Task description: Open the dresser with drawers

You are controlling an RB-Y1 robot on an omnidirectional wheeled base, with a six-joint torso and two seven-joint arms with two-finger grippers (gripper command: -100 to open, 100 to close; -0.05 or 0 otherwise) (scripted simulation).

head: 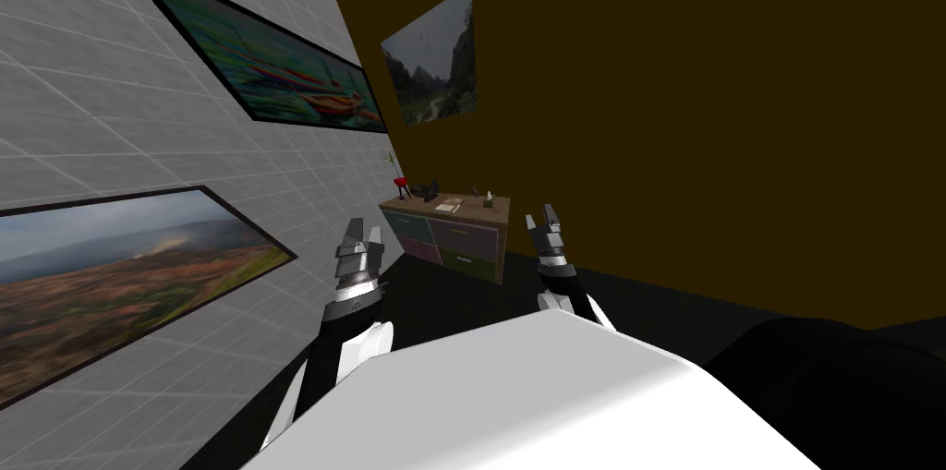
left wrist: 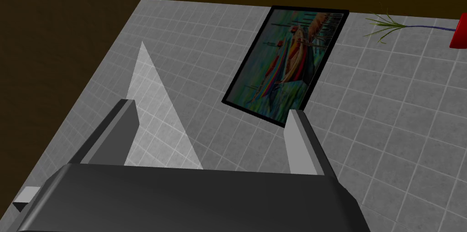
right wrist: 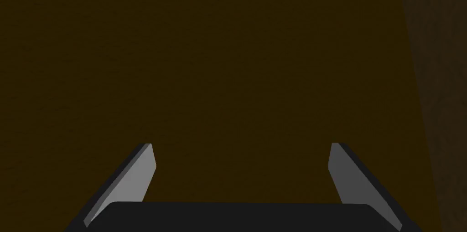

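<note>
The dresser (head: 453,238) stands in the far corner against the brown wall, a low brown-topped chest with coloured drawer fronts in teal, mauve, pink and green, all shut. Small items lie on its top. My left gripper (head: 361,235) is raised in front of me, well short of the dresser and to its left, fingers (left wrist: 298,140) open and empty. My right gripper (head: 545,219) hangs just right of the dresser in the head view, still far from it. Its fingers (right wrist: 137,179) stand wide open with nothing between them.
A grey tiled wall (head: 139,169) with two framed pictures runs close along my left. A red vase with a green sprig (head: 399,180) stands on the dresser's left end. Dark floor (head: 480,298) stretches between me and the dresser. A dark rounded shape (head: 831,381) sits at lower right.
</note>
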